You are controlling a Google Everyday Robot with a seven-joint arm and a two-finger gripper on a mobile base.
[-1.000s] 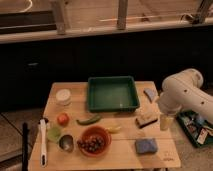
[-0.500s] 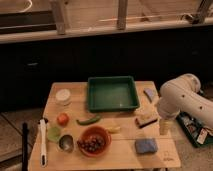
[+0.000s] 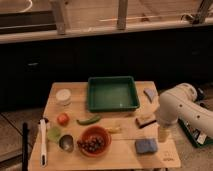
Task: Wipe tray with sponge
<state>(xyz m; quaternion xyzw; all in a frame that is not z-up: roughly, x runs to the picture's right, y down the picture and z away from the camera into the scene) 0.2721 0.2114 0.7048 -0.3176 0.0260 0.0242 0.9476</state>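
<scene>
The green tray (image 3: 113,93) sits at the back middle of the wooden table (image 3: 125,155); nothing lies inside it. Near the table's front right corner, the blue-grey sponge (image 3: 145,145) lies flat. My white arm reaches in from the right, and its gripper (image 3: 162,133) hangs pointing down just above and to the right of the sponge, apart from it. The gripper is open and holds nothing.
A tan block with a dark base (image 3: 144,120) and a grey wedge (image 3: 150,93) lie right of the tray. On the left are a white jar (image 3: 63,96), tomato (image 3: 62,119), green pepper (image 3: 89,120), red bowl (image 3: 93,141), metal cup (image 3: 66,143) and white utensil (image 3: 43,142). A dark green bin (image 3: 197,134) stands off the table's right.
My arm has swung a little to the left and down, bringing the gripper closer to the sponge. Nothing on the table has moved.
</scene>
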